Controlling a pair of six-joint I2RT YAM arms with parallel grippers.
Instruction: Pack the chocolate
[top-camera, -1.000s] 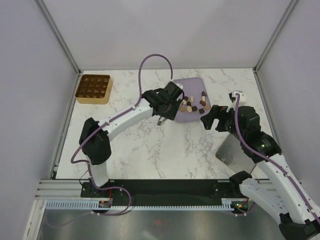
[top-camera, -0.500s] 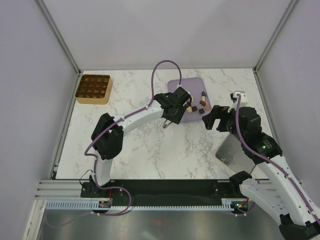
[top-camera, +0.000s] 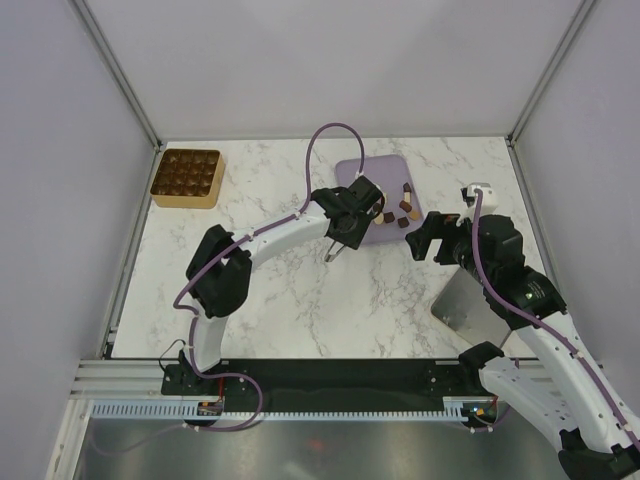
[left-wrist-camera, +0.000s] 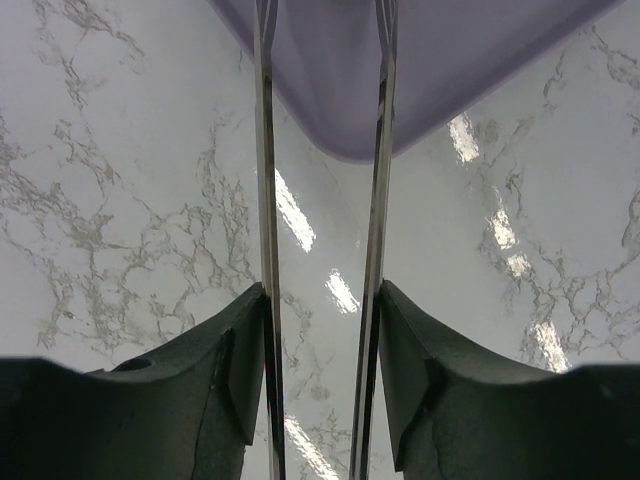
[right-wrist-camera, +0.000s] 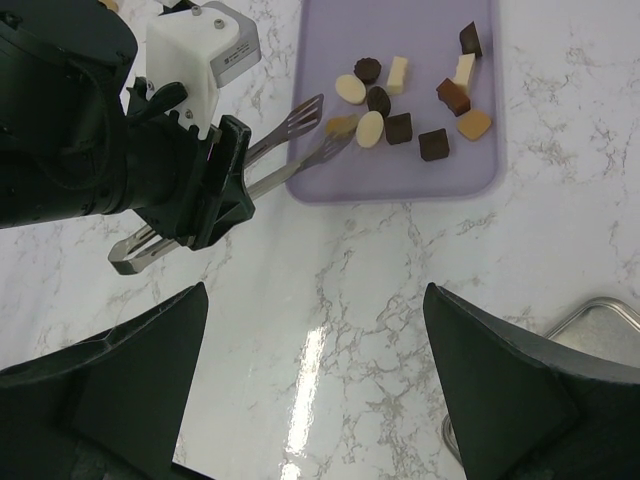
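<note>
Several pieces of chocolate (right-wrist-camera: 400, 110), dark brown, tan and cream, lie loose on the lilac tray (right-wrist-camera: 420, 170). They also show in the top view as the chocolate (top-camera: 403, 212) on the tray (top-camera: 385, 172). My left gripper (top-camera: 350, 215) is shut on metal tongs (right-wrist-camera: 300, 135). The slotted tong tips reach over the tray's left edge, close to a tan piece. In the left wrist view the tong blades (left-wrist-camera: 262, 150) run between my left gripper (left-wrist-camera: 322, 290) toward the tray (left-wrist-camera: 440, 60). My right gripper (right-wrist-camera: 315, 295) is open and empty, right of the tray.
The golden-brown compartmented box (top-camera: 186, 177) sits at the far left corner of the marble table. A flat metal tray (top-camera: 462, 305) lies under my right arm near the right front edge. Grey walls enclose the table on three sides.
My left arm has lowered the tongs toward the lilac tray. The right arm has stayed put.
</note>
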